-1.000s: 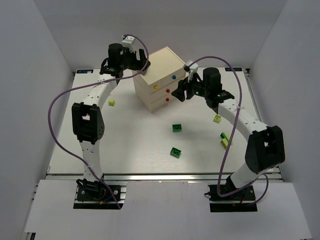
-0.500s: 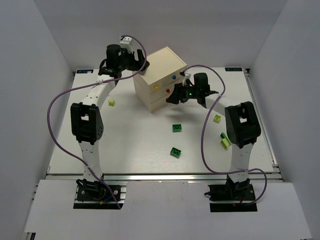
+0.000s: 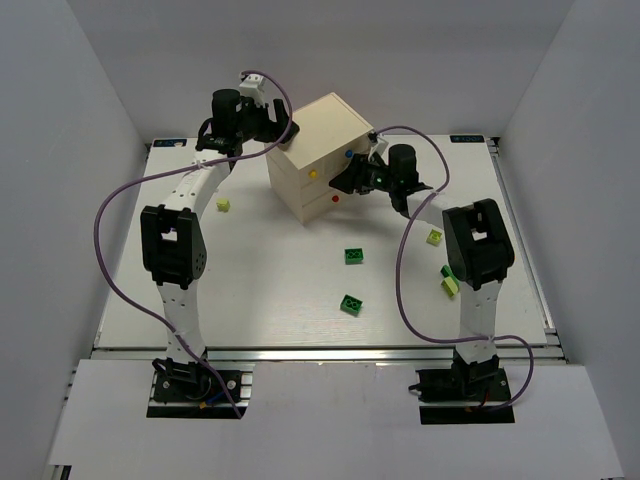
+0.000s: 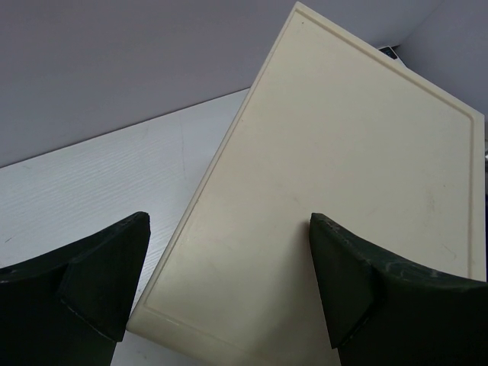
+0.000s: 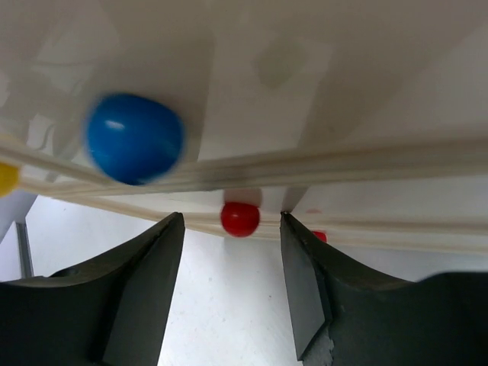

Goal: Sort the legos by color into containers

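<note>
The cream wooden chest (image 3: pixel 318 140) stands at the back middle, with a blue knob (image 3: pixel 348 155), a yellow knob (image 3: pixel 313 175) and a red knob (image 3: pixel 334 198) on its front. My left gripper (image 3: pixel 272 130) is open and empty, its jaws straddling the chest's back left corner (image 4: pixel 343 152). My right gripper (image 3: pixel 346 183) is open and empty, right at the drawer fronts. In the right wrist view a red knob (image 5: pixel 240 218) sits just beyond the open jaws and the blue knob (image 5: pixel 134 138) is upper left. Two green legos (image 3: pixel 354 256) (image 3: pixel 351 304) lie mid-table.
A yellow-green lego (image 3: pixel 224 205) lies left of the chest. Another yellow-green one (image 3: pixel 435 237) and a green and yellow-green pair (image 3: pixel 451 280) lie by the right arm. Grey walls enclose the table on three sides. Purple cables loop from both arms.
My right arm has swung left and stretched toward the chest, bringing its open gripper up to the knobs. My left arm has barely moved. The legos have not moved.
</note>
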### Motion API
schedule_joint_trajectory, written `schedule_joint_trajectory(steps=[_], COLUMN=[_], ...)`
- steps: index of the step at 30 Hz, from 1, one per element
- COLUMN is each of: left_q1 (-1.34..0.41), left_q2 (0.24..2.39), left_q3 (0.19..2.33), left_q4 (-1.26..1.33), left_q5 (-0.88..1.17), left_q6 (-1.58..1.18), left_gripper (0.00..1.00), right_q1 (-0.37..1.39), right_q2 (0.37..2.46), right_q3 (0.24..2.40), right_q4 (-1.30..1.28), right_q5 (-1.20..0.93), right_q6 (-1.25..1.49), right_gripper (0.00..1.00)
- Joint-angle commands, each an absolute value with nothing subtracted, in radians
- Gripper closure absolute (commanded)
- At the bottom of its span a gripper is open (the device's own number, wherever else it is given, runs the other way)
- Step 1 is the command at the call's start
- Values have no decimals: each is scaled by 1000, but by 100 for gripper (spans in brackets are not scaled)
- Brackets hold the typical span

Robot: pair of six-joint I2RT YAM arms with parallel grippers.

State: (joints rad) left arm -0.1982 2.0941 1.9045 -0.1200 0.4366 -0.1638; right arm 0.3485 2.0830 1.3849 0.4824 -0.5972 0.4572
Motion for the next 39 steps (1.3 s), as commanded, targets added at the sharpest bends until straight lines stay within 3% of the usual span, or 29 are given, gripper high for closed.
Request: schedule_joint_trajectory(steps=[1, 6, 9, 12, 19, 33, 39], left_q1=[-193, -193, -193, -193, -193, -193, -193], left_q2=[2065, 2063, 2062, 2060, 2060, 2062, 2072], left_q3=[1878, 1875, 1875, 1870, 1876, 1896, 1905], left_q4=[-172, -170, -176, -179, -184, -186, -184], left_q5=[454, 456, 459, 459, 456, 390, 388], left_q6=[-153, -153, -150, -147, -149, -179, -187], left_gripper=[6, 6, 6, 7, 7, 7, 7], right_q1=[353, 356, 354, 354, 350, 295, 287], right_q2=[2103, 2106, 2111, 2111, 2083, 1869, 1816], right_q3=[1431, 1437, 1436, 1427, 1373, 1095, 1031], right_q4=[555, 557, 575, 604, 643, 649, 624], right_q5=[-554, -538, -532, -540, -548, -594, -607], right_q6=[489, 483, 483, 477, 462, 373, 351], right_gripper=[42, 46, 53, 67, 88, 90, 84])
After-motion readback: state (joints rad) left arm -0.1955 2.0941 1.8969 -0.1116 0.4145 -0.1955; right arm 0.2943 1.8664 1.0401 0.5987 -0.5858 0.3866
